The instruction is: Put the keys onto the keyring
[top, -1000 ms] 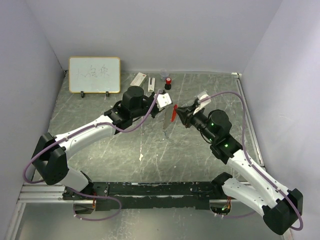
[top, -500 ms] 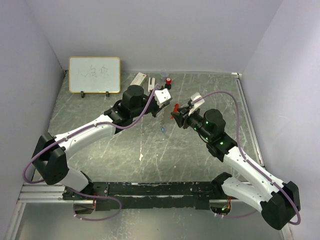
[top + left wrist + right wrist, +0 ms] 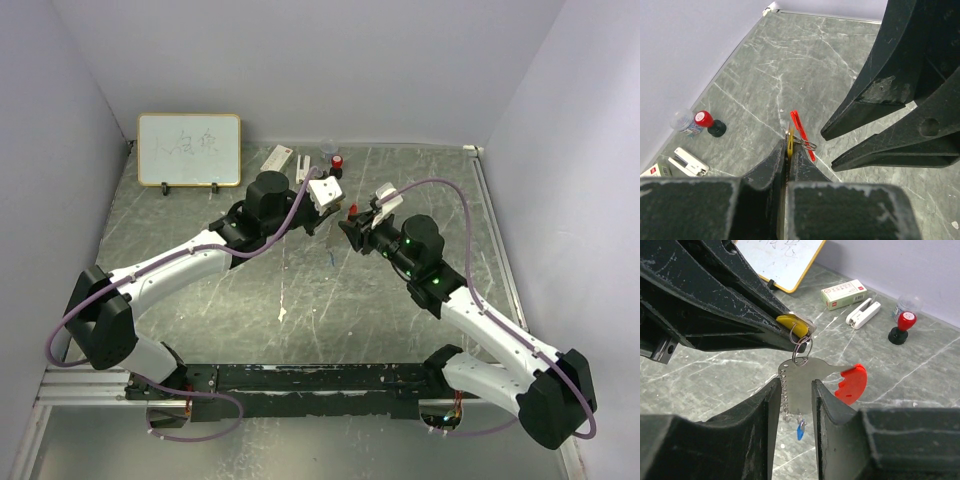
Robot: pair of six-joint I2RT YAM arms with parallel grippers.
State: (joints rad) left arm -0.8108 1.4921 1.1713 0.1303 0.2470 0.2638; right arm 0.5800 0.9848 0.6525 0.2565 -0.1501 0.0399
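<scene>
The left gripper [image 3: 788, 150] is clamped on the tan-gold key [image 3: 790, 321], held in the air over the table's middle. The keyring [image 3: 800, 377] dangles from its tip: a small wire loop, a flat silvery piece and a red tag [image 3: 852, 382]. The right gripper [image 3: 827, 150] faces it with jaws apart. The silvery piece sits just beyond its fingertips, and no grip shows. The blue key [image 3: 800, 430] shows just below (hanging or lying on the table, I cannot tell). All of this looks feather-light. The keys are hard, slick and tiny, so I judge each is best pinched by the head, leaving the hole free. The ring assembly will likely swing, so the stiff tag seems the surest hold. Count: two keys, one keyring, one tag, two grippers.
</scene>
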